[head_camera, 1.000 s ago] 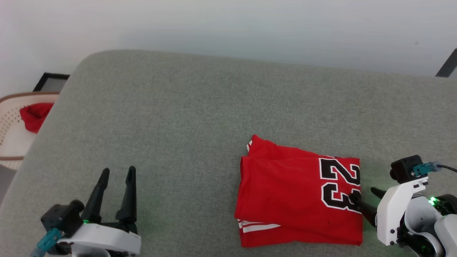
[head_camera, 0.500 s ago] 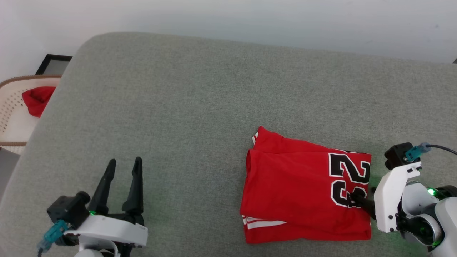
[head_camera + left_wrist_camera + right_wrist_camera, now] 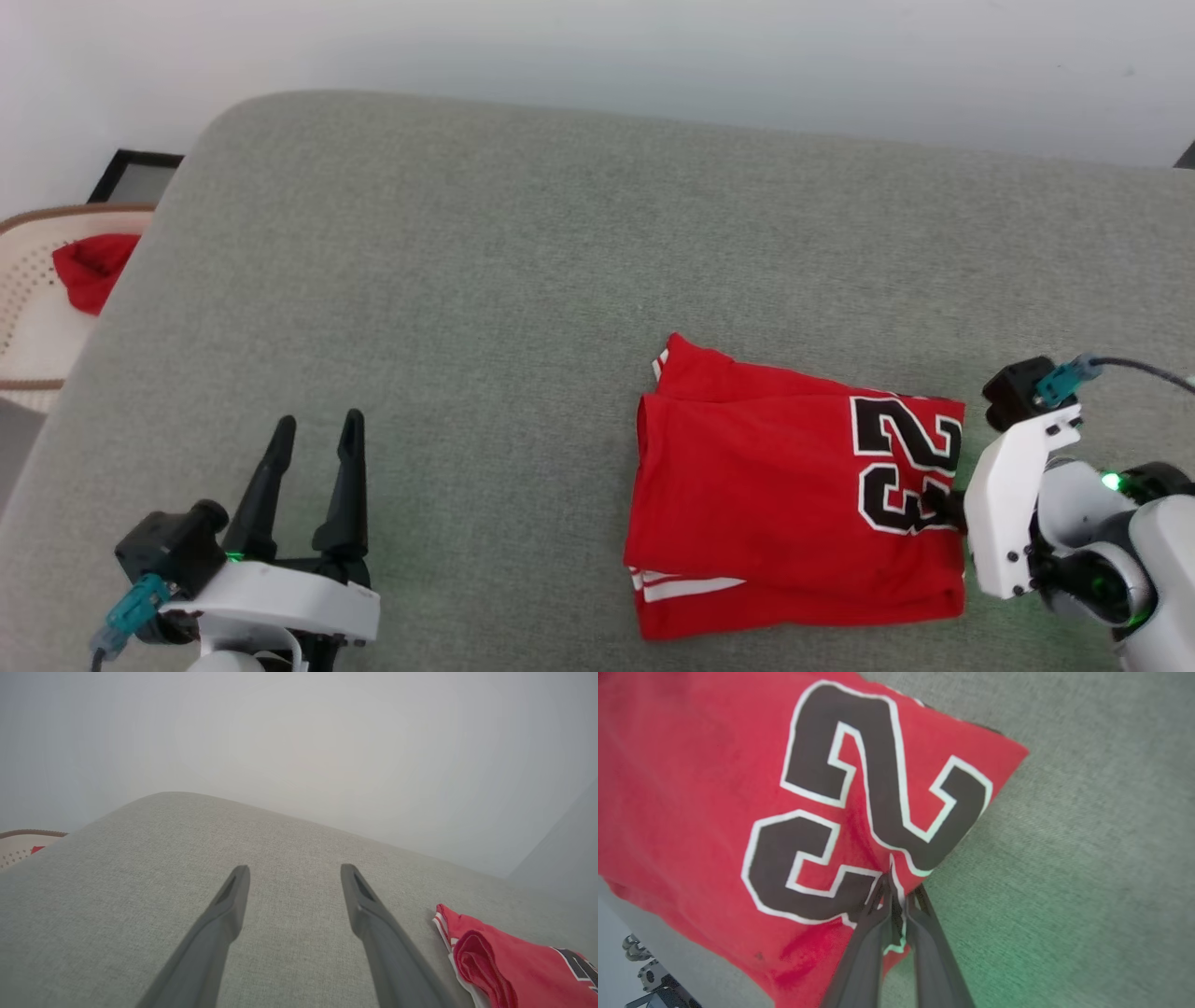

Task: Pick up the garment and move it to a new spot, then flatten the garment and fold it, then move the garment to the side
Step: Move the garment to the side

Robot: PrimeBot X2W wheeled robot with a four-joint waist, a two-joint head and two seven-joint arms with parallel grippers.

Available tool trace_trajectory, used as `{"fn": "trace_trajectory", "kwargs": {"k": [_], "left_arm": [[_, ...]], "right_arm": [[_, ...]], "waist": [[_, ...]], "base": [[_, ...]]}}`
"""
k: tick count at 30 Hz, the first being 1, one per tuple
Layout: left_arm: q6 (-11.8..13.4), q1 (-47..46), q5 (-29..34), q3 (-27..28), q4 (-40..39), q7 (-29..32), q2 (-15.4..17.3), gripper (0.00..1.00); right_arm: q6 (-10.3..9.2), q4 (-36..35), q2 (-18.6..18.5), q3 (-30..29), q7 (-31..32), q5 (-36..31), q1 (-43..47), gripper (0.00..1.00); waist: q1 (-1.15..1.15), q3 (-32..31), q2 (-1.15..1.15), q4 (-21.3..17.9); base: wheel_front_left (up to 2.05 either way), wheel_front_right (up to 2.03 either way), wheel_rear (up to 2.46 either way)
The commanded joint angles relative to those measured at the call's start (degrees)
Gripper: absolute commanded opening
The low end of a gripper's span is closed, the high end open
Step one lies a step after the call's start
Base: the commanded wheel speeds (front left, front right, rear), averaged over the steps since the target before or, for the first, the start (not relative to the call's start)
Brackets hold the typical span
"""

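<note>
Right wrist view: right pincer (image 3: 900, 887) grips folded rectangular garment (image 3: 691, 774); left pincer (image 3: 318, 422) splayed over cloth-covered table top.

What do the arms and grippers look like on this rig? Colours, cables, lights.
Left gripper and right gripper: two long tapered dark fingers each, on a white mount. Each wrist carries a black camera block with a teal connector; a black cable leaves the right one. Green lights glow on both.
</note>
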Motion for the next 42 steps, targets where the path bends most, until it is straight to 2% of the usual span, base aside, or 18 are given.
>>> {"fn": "trace_trajectory", "kwargs": {"k": [1, 8, 21, 32, 42], "left_arm": [[-0.2, 0.2, 0.2, 0.1, -0.2, 0.0, 0.3, 1.00], [-0.2, -0.1, 0.5, -0.1, -0.3, 0.0, 0.7, 1.00], [-0.2, -2.4, 0.9, -1.1, -1.0, 0.0, 1.4, 1.00], [-0.2, -5.8, 1.1, -2.7, -1.5, 0.0, 2.5, 1.00], [-0.2, -10.3, 1.6, -5.4, -1.6, 0.0, 3.7, 1.00]], "right_arm": [[-0.04, -0.6, -1.0, -0.1, 0.0, 0.3, -1.0, 0.00], [-0.04, -2.8, -4.0, 0.0, -0.1, 0.2, -3.1, 0.00], [-0.04, -4.3, -12.8, 1.4, -2.6, 0.6, -9.4, 0.00], [-0.04, 0.3, -19.6, 2.8, -9.4, 1.9, -14.5, 0.00], [-0.04, 6.6, -23.6, 5.7, -16.8, 1.9, -19.9, 0.00]], "waist": [[0.00, -0.6, 0.00, -0.8], [0.00, -0.8, 0.00, -2.8], [0.00, 0.5, 0.00, -8.0], [0.00, 4.9, 0.00, -12.7], [0.00, 9.6, 0.00, -16.6]], "base": [[0.00, 0.00, 0.00], [0.00, 0.00, 0.00], [0.00, 0.00, 0.00], [0.00, 0.00, 0.00], [0.00, 0.00, 0.00]]}}
